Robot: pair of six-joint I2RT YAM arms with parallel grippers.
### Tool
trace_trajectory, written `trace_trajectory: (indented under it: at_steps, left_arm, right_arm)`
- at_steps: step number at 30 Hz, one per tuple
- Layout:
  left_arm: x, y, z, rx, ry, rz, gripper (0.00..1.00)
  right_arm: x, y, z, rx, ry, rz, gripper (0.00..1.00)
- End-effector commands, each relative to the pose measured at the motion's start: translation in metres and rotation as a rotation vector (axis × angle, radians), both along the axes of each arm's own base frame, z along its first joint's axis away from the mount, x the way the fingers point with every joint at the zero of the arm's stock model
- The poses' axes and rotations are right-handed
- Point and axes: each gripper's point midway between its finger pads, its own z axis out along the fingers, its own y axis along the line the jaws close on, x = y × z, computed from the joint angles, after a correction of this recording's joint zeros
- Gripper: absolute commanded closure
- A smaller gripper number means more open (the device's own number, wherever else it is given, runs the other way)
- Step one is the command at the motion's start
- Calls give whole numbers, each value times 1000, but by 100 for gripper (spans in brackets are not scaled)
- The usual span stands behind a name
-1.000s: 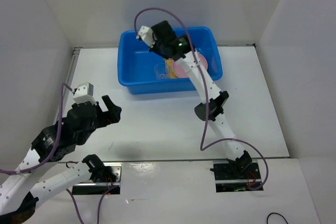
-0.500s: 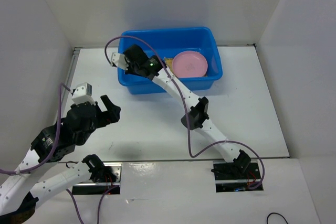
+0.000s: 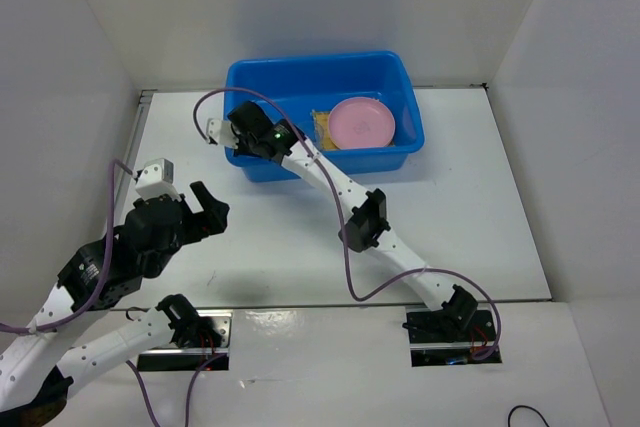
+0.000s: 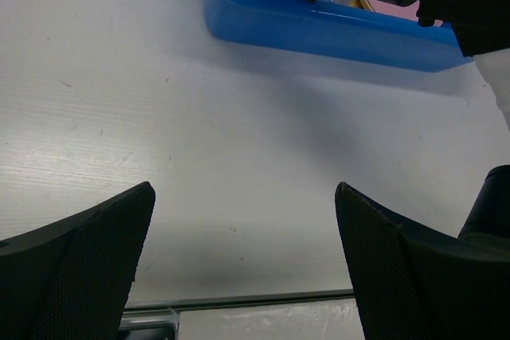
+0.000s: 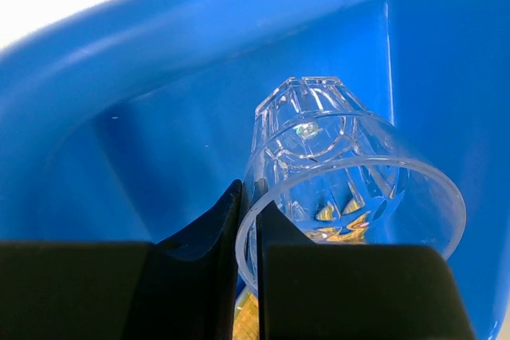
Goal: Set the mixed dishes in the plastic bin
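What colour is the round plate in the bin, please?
The plate is pink, clearest in the top view.

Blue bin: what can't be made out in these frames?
- Woven mat: top view shows only a strip; pink plate and right arm cover the rest.
- Clear glass: pinched by right gripper; in top view the arm hides it.
- Blue bin: left wrist view, top edge cuts off its interior.

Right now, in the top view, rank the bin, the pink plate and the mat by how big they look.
1. bin, by far the largest.
2. pink plate.
3. mat. Only a strip shows beside the plate, so its place is unsure.
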Motion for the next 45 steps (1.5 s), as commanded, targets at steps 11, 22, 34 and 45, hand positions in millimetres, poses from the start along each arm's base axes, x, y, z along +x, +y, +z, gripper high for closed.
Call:
trace_trajectory:
  at_steps: [11, 22, 34, 45]
  left_arm:
    - [2, 3, 4, -12, -14, 26, 0]
    - [5, 2, 1, 1, -1, 35, 0]
    - [7, 3, 0, 11, 2, 43, 0]
    - [1, 6, 7, -23, -25, 35, 0]
  right_arm:
    - [38, -18, -18, 7, -40, -59, 88]
    - [56, -39, -25, -8, -37, -93, 73]
    - [50, -28, 124, 224, -249, -87, 28]
    - [-55, -123, 360, 678, -400, -349, 2]
